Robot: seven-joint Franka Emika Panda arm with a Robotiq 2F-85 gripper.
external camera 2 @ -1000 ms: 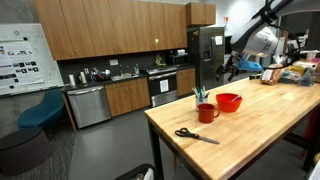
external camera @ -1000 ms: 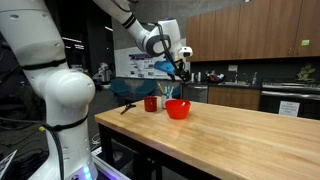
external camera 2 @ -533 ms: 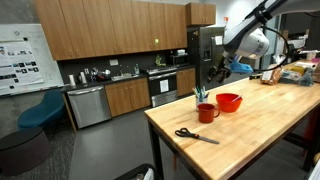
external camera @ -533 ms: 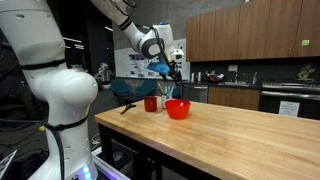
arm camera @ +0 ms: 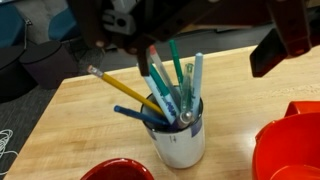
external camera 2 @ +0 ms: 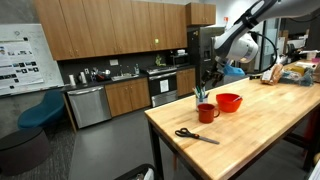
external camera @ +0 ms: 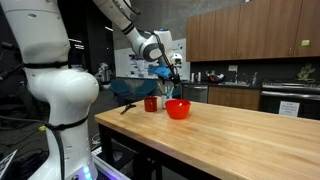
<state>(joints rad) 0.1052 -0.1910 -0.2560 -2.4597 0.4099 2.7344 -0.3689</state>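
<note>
Pen cup [arm camera: 180,140], a pale cylinder bristling with slim pens [arm camera: 176,68], sits beneath the spread hand [arm camera: 200,35].

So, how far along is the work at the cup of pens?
Early. Done: the gripper is placed above the cup of pens, between the red mug and the red bowl. In hand: nothing; the jaws stand wide open and the pens all sit in the cup. Left: no pen is gripped yet, so lowering and closing probably remain. The scissors lie apart on the table.
</note>
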